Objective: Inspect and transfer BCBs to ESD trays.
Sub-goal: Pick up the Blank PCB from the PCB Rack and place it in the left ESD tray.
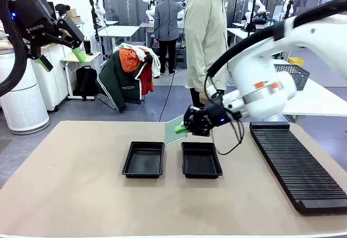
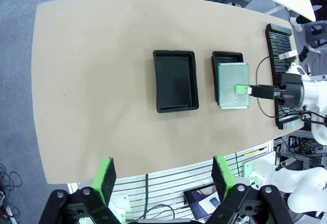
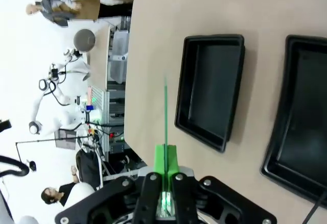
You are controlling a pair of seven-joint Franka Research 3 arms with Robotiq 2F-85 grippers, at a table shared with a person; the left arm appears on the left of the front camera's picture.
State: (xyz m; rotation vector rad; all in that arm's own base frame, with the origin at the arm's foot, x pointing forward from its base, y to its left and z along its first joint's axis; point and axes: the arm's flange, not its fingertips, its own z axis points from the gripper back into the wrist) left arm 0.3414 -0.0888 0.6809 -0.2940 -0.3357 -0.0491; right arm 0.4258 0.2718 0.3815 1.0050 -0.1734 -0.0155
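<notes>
Two fingers (image 1: 79, 55) are standing apart on the left claw (image 1: 62, 58), marked ROBOTIQ, high at the left. Black trays (image 1: 143, 159) are lying side by side mid-table. The right claw (image 1: 182, 130) is clamping a green board (image 1: 173, 132) above the right tray's (image 1: 201, 163) far left corner, with a person (image 1: 206, 32) standing beyond. A ribbed rack (image 1: 295, 162) is lying at the right.

Black plastic trays (image 1: 143, 160), slight sheen — matt tan tabletop (image 1: 70, 194) — smooth green BCB (image 2: 230, 78).

Left hand (image 1: 62, 59) raised, open; right hand (image 1: 181, 130) clamped.
</notes>
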